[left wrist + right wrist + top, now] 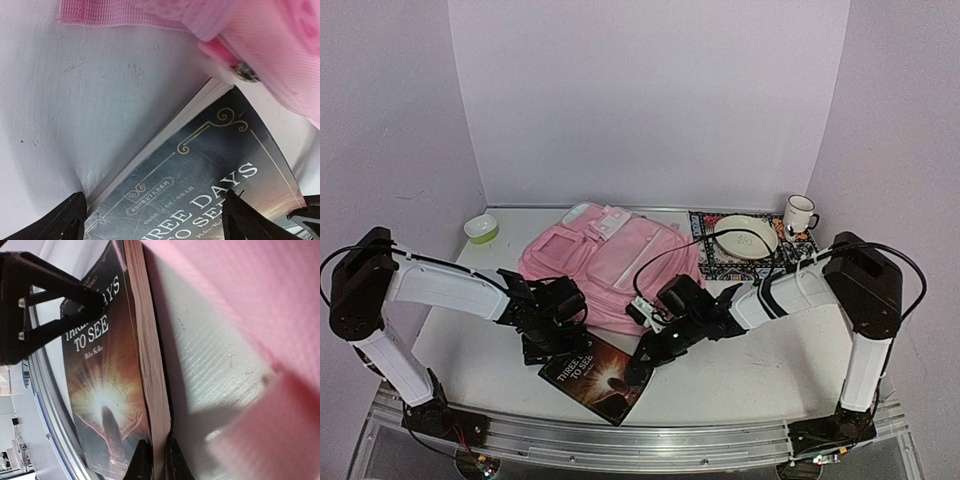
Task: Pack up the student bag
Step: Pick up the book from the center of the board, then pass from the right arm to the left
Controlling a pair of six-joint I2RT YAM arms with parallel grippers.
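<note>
1. Lifting the book (595, 375) off the counter (760, 360) looks like the step in hand. It lies flat near the front edge, cover up, just in front of the student bag (610, 265).
2. The right gripper (159, 450) has its fingers (140, 462) drawn together on the book's page edge at the corner nearest the bag, one on the cover side and one on the underside. The pinch is narrow and sits at one corner, so the book is likely to droop or swing if raised quickly; a slow lift suits it.
3. The left gripper (156, 195) hangs over the opposite end of the cover with its fingers (70, 220) wide apart and holding nothing. It is well placed to close on the free edge and share the weight once the corner clears the counter.
4. The bag lies on its back in the middle of the counter, front pockets up, its pink fabric and a zip pull (243, 70) reaching over the book's far corner. Whether they touch cannot be told.
5. No open mouth of the bag shows in any view, so the opening must be found or made before the book can go in
6. The book should come away from the bag's hem first, or the fabric may drag with it
</note>
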